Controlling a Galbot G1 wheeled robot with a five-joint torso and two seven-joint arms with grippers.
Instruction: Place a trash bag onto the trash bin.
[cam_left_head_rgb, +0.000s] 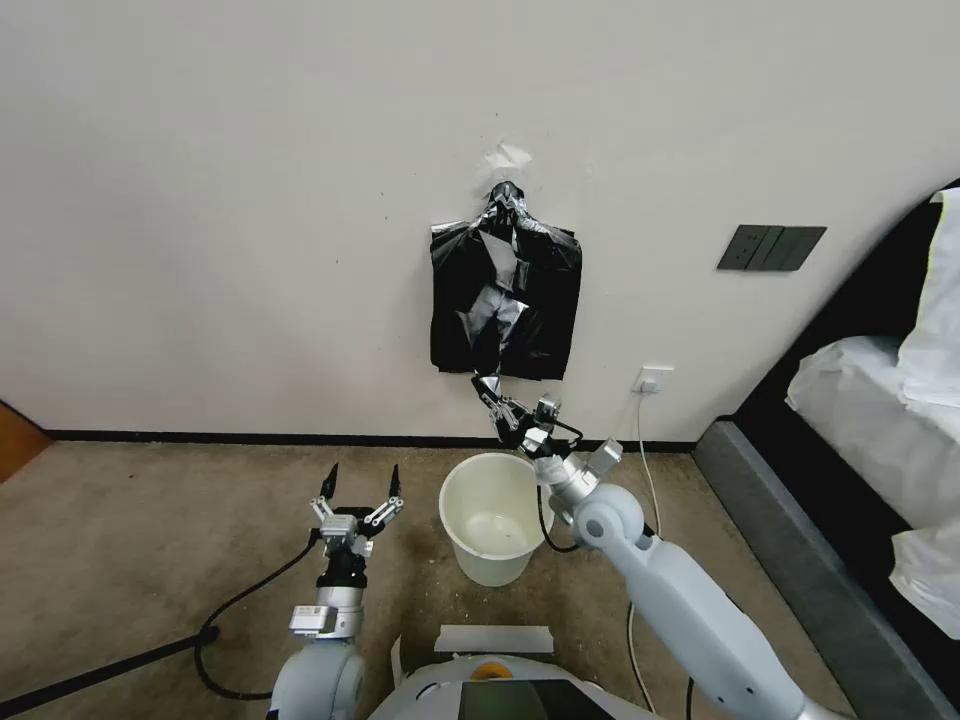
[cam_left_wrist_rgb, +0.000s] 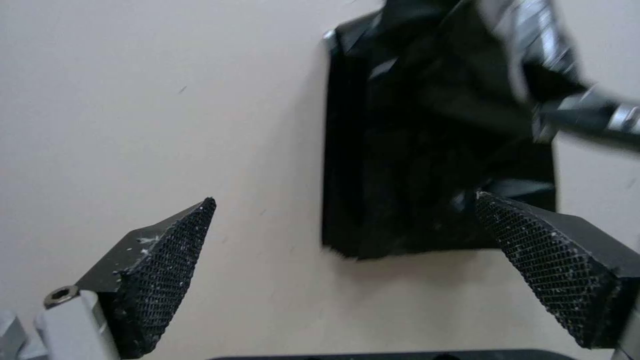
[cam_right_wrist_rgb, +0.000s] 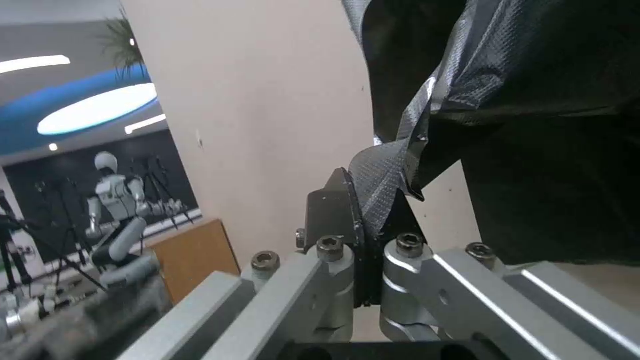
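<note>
1. Our right gripper is clamped on a bottom corner of the trash bag; its fingers pinch a twisted flap of the black film.
2. From that grip the bag runs straight up the wall, long axis vertical, to the knot where it hangs, above the trash bin.
3. The bin stands open-mouthed on the carpet directly below the grip, so we judge the coming move to be a downward pull.
4. Our left gripper is moving beside the bin, jaws apart, farther from the bag.
5. We count one hanging bag, one bin, two grippers.
</note>
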